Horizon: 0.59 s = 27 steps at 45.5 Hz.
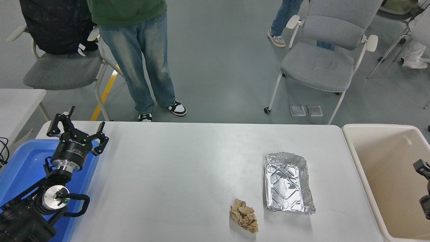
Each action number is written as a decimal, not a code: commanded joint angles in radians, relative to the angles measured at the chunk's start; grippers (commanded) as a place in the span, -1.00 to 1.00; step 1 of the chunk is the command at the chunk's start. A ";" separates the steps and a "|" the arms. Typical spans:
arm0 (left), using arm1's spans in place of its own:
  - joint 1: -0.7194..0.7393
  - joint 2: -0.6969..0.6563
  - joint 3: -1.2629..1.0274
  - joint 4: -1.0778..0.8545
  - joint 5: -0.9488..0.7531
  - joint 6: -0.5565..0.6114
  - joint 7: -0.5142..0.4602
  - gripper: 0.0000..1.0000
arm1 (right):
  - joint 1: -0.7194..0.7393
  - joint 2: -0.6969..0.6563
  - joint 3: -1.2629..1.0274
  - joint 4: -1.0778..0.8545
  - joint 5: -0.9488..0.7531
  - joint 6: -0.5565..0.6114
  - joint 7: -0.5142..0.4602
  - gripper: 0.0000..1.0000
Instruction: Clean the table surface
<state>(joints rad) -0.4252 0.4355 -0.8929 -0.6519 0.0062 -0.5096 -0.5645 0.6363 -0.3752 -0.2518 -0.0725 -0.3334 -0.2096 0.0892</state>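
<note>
Two pieces of litter left on the large matte white tabletop (168,174).
Right gripper (424,183) over the beige plastic bin (356,161) (finger state unclear) should approach the crumpled brown paper wad (244,215) vertically; left gripper (76,130) parked, fingers spread, empty.

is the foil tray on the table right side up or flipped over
Right side up. The foil tray lies flat on the white table with its open side facing up: the embossed bottom shows inside its crinkled rim, and nothing is in it.

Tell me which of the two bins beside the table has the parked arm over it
The blue bin at the table's left end; the left gripper hangs at its far corner. The beige bin sits at the right end instead.
</note>
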 commanded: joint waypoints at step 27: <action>0.000 0.000 0.000 0.000 0.000 0.000 0.000 0.98 | 0.043 -0.289 0.646 0.529 0.050 0.052 0.004 0.99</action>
<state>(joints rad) -0.4248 0.4358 -0.8927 -0.6520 0.0063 -0.5096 -0.5645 0.6902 -0.5744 0.0718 0.2084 -0.2820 -0.1649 0.0917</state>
